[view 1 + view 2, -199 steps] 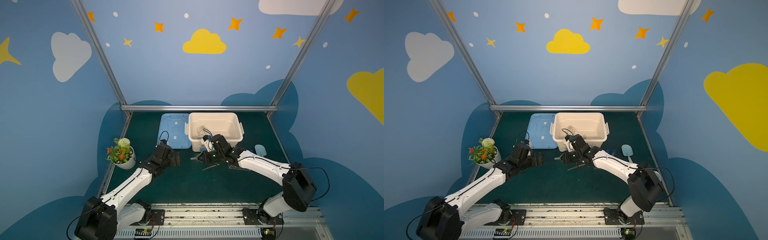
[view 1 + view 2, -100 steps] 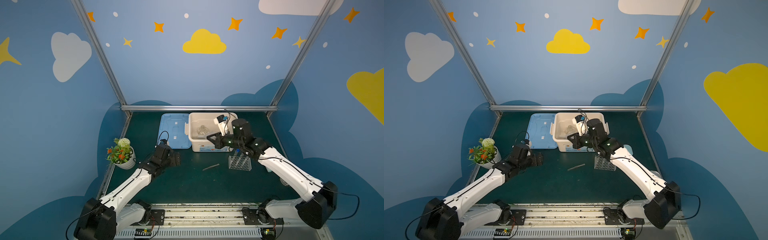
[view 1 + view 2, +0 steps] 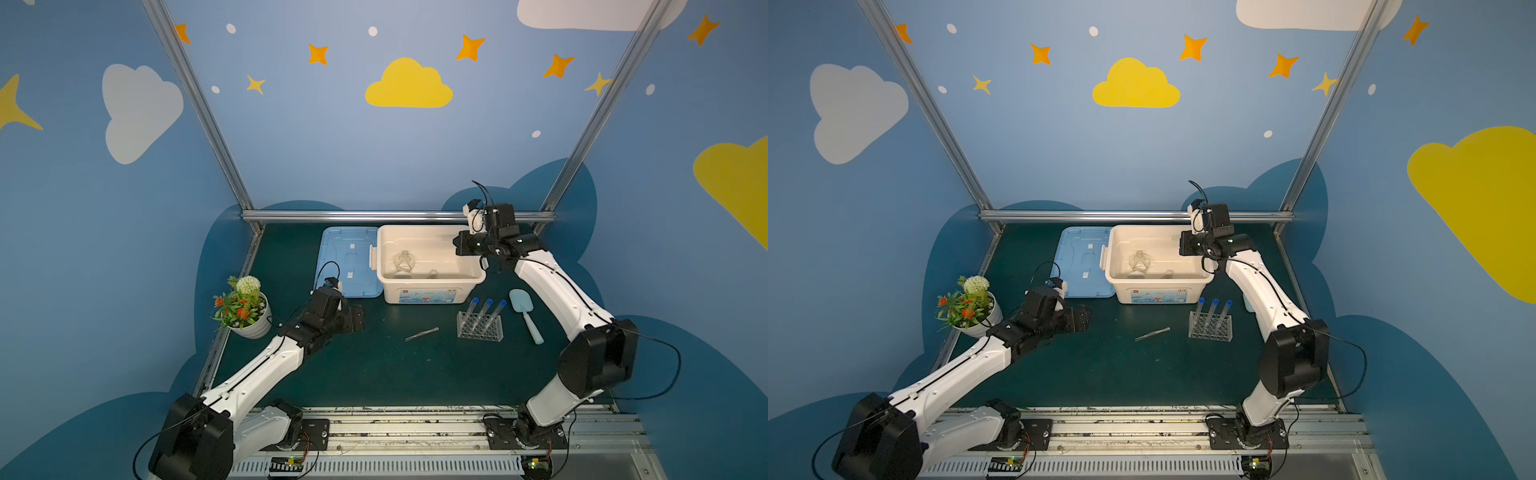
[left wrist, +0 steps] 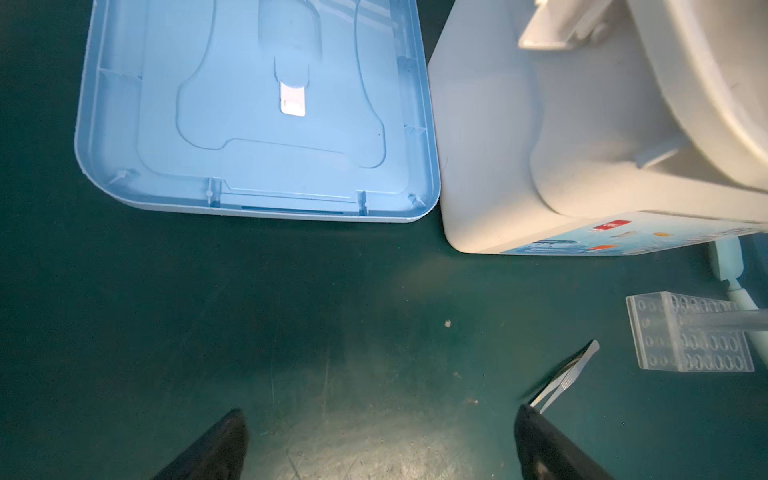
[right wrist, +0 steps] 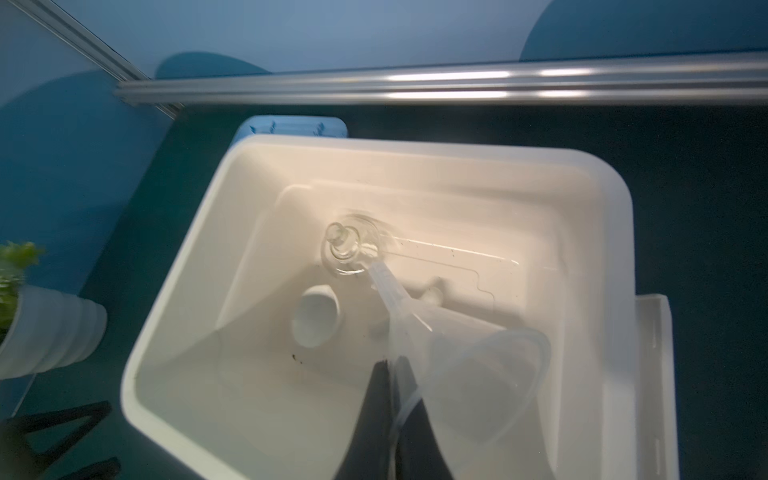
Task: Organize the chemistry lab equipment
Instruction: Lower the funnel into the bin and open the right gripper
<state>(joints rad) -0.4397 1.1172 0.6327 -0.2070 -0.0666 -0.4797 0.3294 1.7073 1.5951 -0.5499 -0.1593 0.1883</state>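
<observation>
Dark green matting (image 3: 374, 374) covers a tabletop boxed in by blue walls painted with clouds and stars. Over the far right part of an open white bin (image 3: 424, 293), the right gripper (image 5: 395, 386) has its jaws pinched tight on the rim of a clear plastic funnel (image 5: 469, 365), whose stem slants down toward a clear glass flask (image 5: 347, 249) standing on the bin floor. A small white cup (image 5: 316, 322) sits in the bin just beside the flask.

In front of the bin, a clear rack (image 3: 480, 328) holds three blue-capped test tubes (image 3: 482, 311), all leaning. Metal tweezers (image 3: 422, 333) lie on the mat to the rack's left, and a pale blue scoop (image 3: 525, 311) lies to its right.

The bin's blue lid (image 3: 349, 262) lies flat against its left side. The left gripper (image 4: 380, 413) hovers low near the lid, jaws spread wide and empty. A potted plant (image 3: 243, 303) stands at the left edge.
</observation>
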